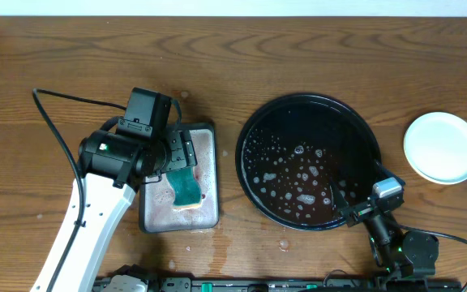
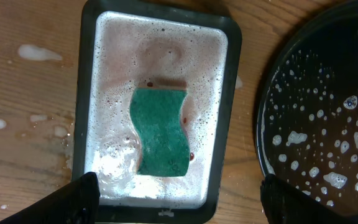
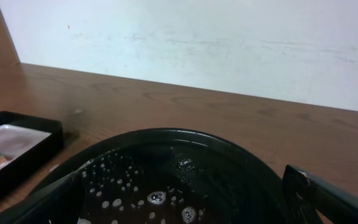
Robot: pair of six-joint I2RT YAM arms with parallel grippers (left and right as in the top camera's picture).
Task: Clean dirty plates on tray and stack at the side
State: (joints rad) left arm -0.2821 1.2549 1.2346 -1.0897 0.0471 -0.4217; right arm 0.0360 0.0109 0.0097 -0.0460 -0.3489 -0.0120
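While held at the tray [image 1: 339, 130] rim's 5 o'clock, the right hand [image 3: 180, 186] is spread | foam-flecked tray is flanked at 3 o'clock by white plate [image 1: 443, 148] on bench [image 1: 71, 49] | left hand [image 2: 180, 198] is spread above green sponge [image 2: 161, 132] in grey pan [image 2: 87, 93], 9 o'clock

The bench [image 1: 298, 49] is brown wood with a strong dark grain, its long wavy bands and a few knots running across the top. Beyond the right gripper [image 3: 185, 208], at the bench's far edge, stands a plain off-white wall [image 3: 197, 43], matt and faintly scuffed. The light is soft and even, and the wood ahead of that gripper carries a dull sheen. To the left of the left gripper [image 2: 179, 202] the bench is wet, with white foam flecks [image 2: 39, 53] lying on the grain.
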